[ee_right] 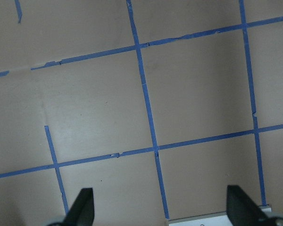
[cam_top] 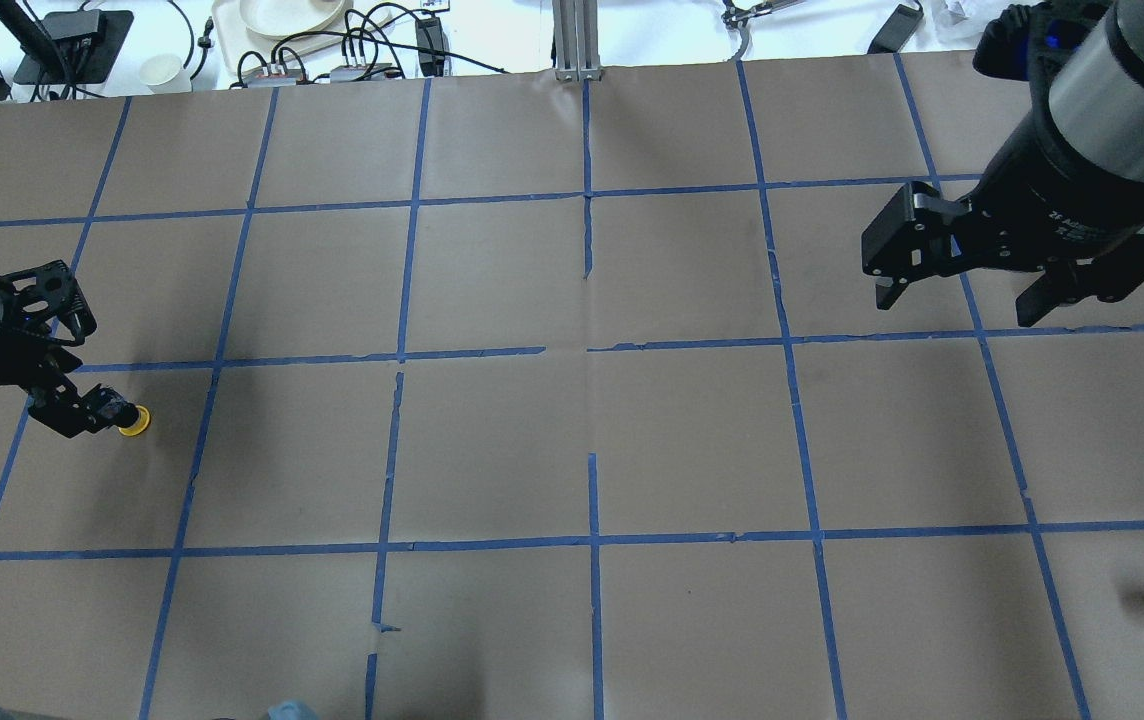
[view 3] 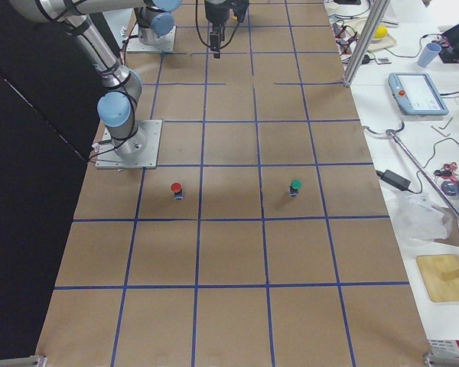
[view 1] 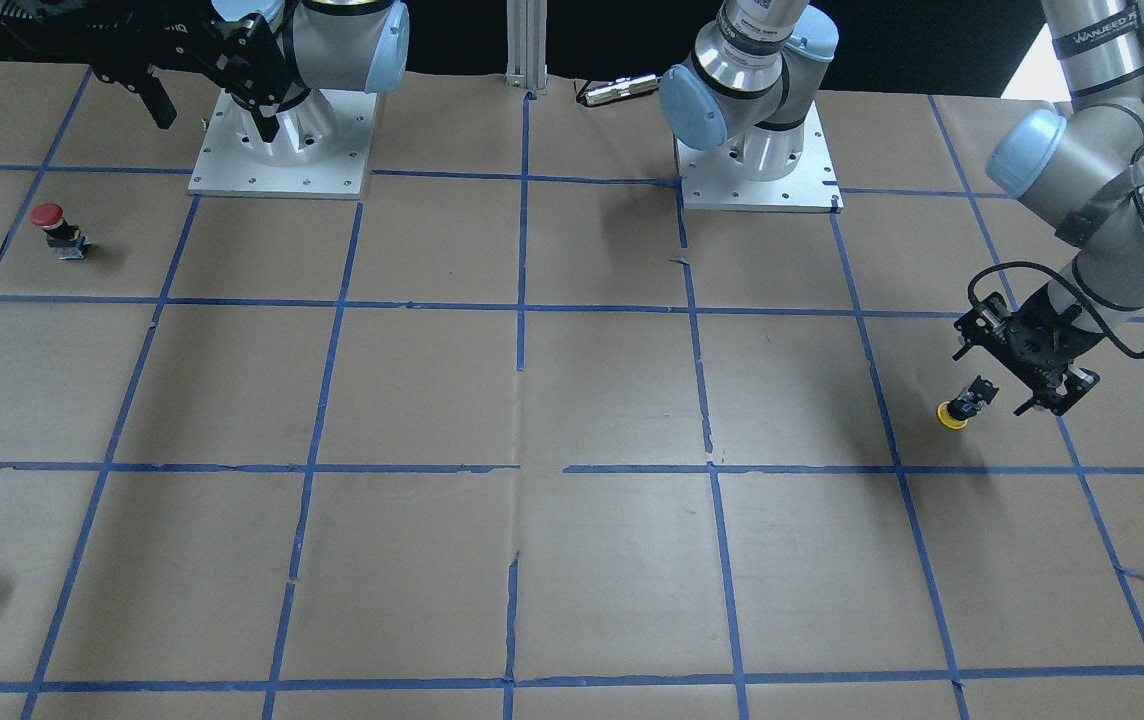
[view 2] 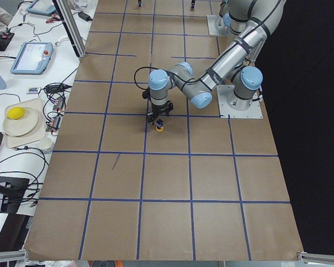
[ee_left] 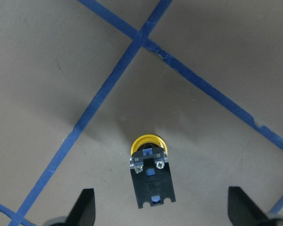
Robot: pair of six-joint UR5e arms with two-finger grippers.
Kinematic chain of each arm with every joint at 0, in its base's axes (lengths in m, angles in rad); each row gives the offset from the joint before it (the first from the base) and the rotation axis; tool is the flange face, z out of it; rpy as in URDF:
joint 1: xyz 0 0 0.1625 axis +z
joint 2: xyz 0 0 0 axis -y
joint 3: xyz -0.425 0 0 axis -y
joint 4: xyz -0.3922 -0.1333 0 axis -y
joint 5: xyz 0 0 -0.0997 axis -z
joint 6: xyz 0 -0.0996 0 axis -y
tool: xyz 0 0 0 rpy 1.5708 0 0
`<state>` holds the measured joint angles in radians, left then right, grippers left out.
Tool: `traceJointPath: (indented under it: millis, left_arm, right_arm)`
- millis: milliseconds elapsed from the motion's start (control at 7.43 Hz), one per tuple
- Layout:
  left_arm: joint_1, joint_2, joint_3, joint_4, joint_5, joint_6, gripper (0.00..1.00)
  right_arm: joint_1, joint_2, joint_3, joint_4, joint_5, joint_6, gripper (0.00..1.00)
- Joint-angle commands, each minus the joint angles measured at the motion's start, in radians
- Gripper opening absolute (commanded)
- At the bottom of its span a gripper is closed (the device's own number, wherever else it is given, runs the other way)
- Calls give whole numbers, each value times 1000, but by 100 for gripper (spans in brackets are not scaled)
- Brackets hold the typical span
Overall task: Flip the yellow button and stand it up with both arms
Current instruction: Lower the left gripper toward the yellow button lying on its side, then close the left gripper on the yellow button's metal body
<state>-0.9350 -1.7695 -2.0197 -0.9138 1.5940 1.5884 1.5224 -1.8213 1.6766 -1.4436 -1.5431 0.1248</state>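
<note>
The small yellow-capped, black-bodied push-button [view 1: 962, 407] rests cap-down near the left end of the brown paper-covered table [view 1: 532, 400], so the black left gripper [ee_left: 161, 193] hangs over it, fingers spread wide either side (touching nothing); the right gripper [cam_top: 962, 300] hangs well apart, likewise spread.

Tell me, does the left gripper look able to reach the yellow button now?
Probably yes: the left gripper is open and close to the yellow button, which sits in line between its fingers, nothing blocking.
</note>
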Motion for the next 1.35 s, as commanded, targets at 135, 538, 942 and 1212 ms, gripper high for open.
traceJointPath:
  millis: [135,538,942,1212]
  left_arm:
    - [5,-33,-11,21,-21,4,98]
    - [19,-41,-11,29,-42,91,91]
    - [33,-44,-10,46,-39,84,50]
    - [33,-42,-11,36,-39,23,27]
  right_arm:
    - [-4,-6,53,0,-6,4,100]
    - [-7,-16,61,-11,-5,3,100]
    - [-8,-18,61,-5,-8,2,100]
    - [-7,-15,63,-6,-5,-5,100]
